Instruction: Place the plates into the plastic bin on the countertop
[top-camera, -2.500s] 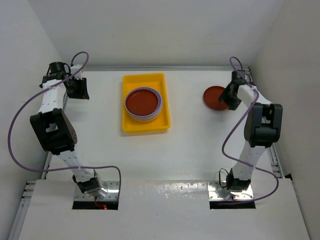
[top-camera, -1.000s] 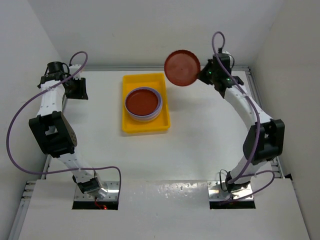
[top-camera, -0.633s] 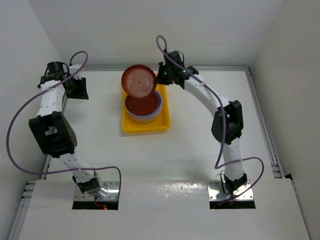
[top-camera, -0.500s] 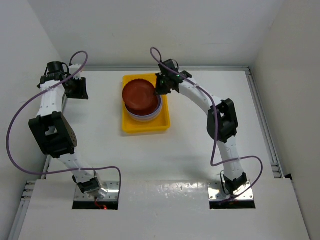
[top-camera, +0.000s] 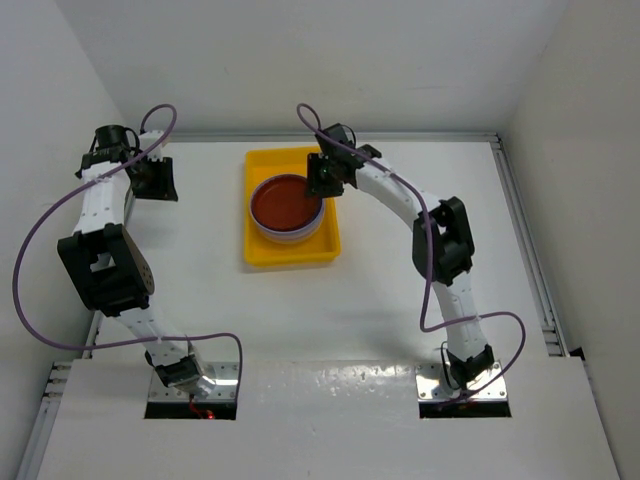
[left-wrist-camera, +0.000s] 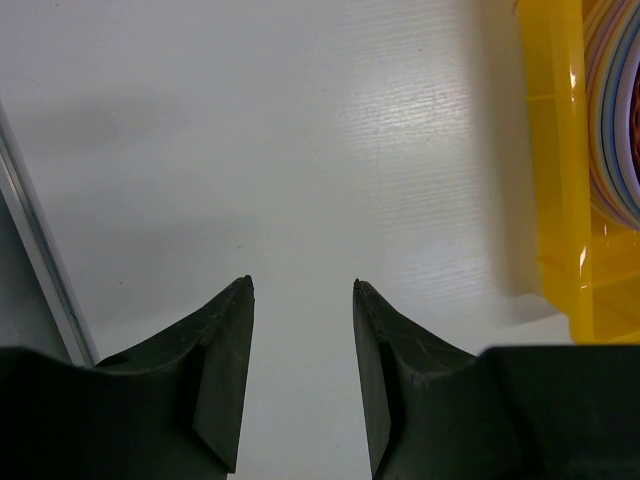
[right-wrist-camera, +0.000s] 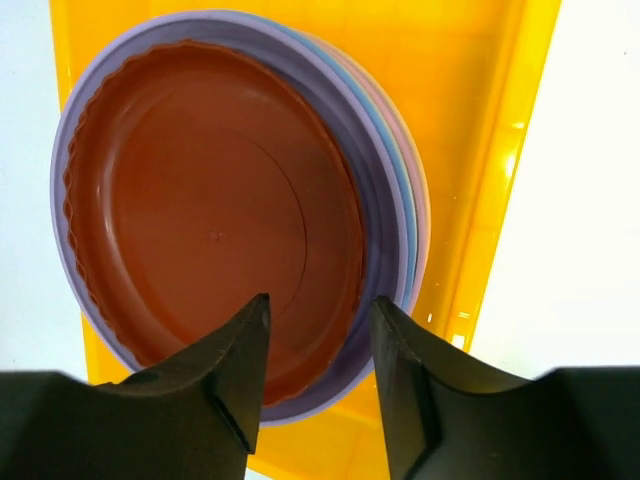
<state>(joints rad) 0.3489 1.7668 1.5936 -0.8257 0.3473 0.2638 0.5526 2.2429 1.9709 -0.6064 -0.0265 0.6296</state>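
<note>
A stack of plates (top-camera: 285, 206) lies in the yellow plastic bin (top-camera: 258, 252) at the back middle of the white countertop (top-camera: 400, 290). A dark red-brown plate (right-wrist-camera: 210, 210) is on top, with lilac and blue rims (right-wrist-camera: 400, 190) below it. My right gripper (top-camera: 322, 180) hangs over the stack's right edge, open and empty (right-wrist-camera: 318, 305). My left gripper (top-camera: 155, 180) is open and empty at the far left (left-wrist-camera: 300, 288), over bare countertop. The bin's side (left-wrist-camera: 560, 170) shows at the right of the left wrist view.
White walls close in the back and both sides. A metal rail (top-camera: 525, 240) runs along the right edge and another (left-wrist-camera: 40, 260) by the left gripper.
My right gripper carried a dark red-brown plate from the right side over to the bin and let it go on the stack. The left arm has not moved.
</note>
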